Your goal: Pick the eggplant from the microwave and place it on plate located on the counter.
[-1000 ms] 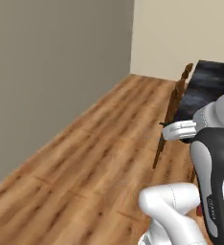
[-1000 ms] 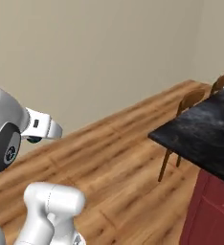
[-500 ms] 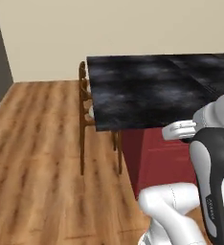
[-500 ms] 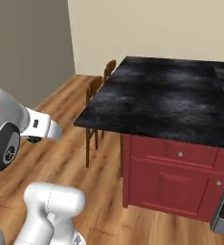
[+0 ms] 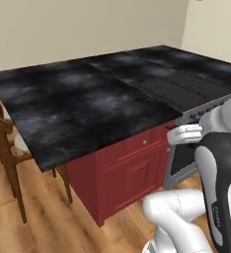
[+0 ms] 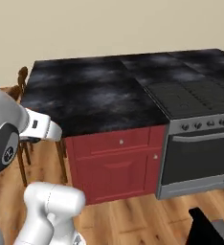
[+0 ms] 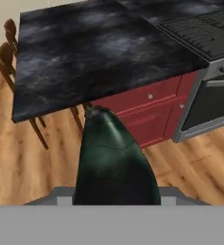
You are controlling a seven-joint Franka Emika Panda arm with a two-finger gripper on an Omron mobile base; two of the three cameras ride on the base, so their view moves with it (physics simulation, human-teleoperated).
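The eggplant (image 7: 113, 160), a dark green-black glossy lump, fills the lower middle of the hand view and points away from the camera. My gripper (image 7: 115, 198) is shut on the eggplant, and the eggplant hides the fingertips. Beyond it lies the counter (image 7: 95, 48), a glossy black speckled top on dark red cabinets, and the eggplant hangs in front of its near edge, above the wooden floor. The same counter (image 5: 88, 104) (image 6: 95, 95) spreads across both base views. The microwave and the plate are out of view.
A stove with a black cooktop (image 6: 195, 95) and a grey oven front (image 6: 197, 158) joins the counter's right end. Wooden chairs (image 5: 4, 133) (image 7: 8, 48) stand at the counter's left end. Wooden floor (image 7: 32, 162) lies between me and the cabinets.
The whole picture has swung in both base views: the camera turned from bare floor and wall to face the counter and stove. The arm holds the same pose.
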